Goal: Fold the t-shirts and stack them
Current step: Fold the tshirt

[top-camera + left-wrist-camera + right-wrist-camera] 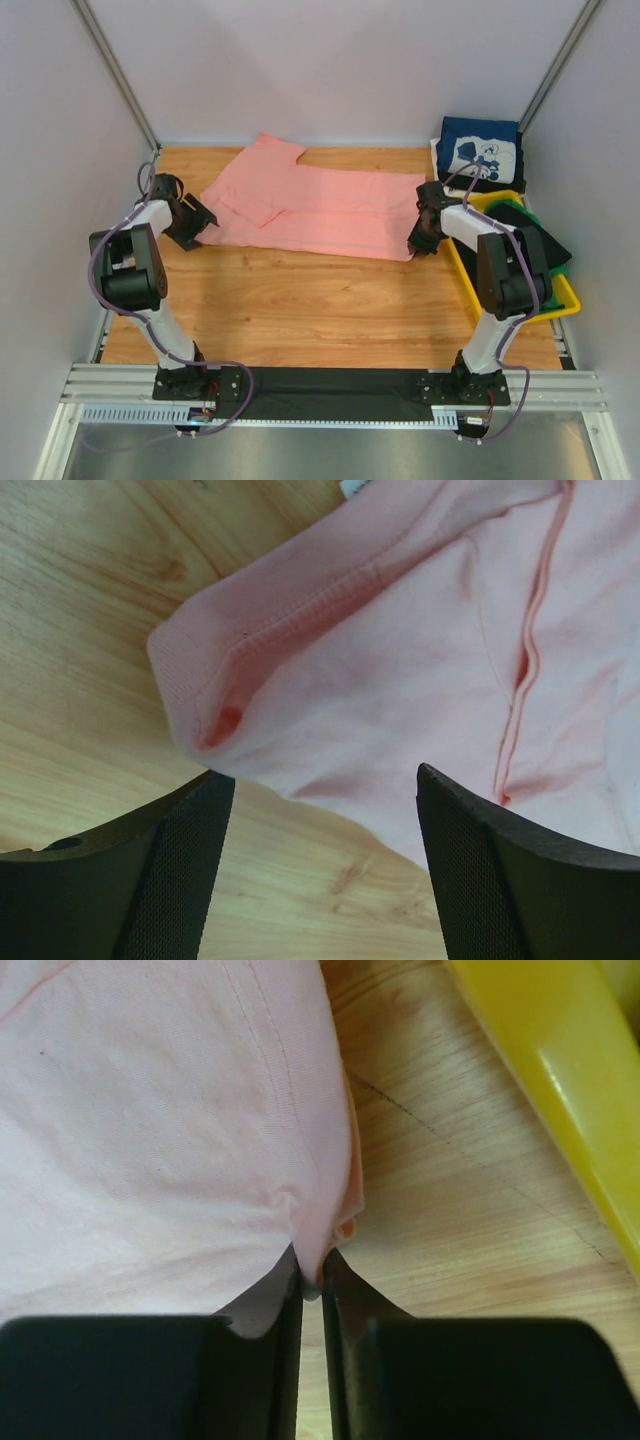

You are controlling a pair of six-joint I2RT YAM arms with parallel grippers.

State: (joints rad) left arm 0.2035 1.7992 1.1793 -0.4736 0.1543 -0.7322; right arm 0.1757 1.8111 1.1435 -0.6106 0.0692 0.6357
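Note:
A salmon-pink t-shirt (310,205) lies spread across the back of the wooden table, part folded. My left gripper (197,228) is open at the shirt's left corner; in the left wrist view the pink cloth (400,660) lies just ahead of the spread fingers (175,870), untouched. My right gripper (418,240) is shut on the shirt's right bottom corner; in the right wrist view the cloth edge (320,1250) is pinched between the fingers (270,1360). A navy t-shirt with a white print (480,150) lies folded at the back right. Black and green shirts (530,235) fill the bin.
A yellow plastic bin (563,306) stands at the right edge, close to my right arm; its wall shows in the right wrist view (560,1070). White walls and metal frame posts close in the table on three sides.

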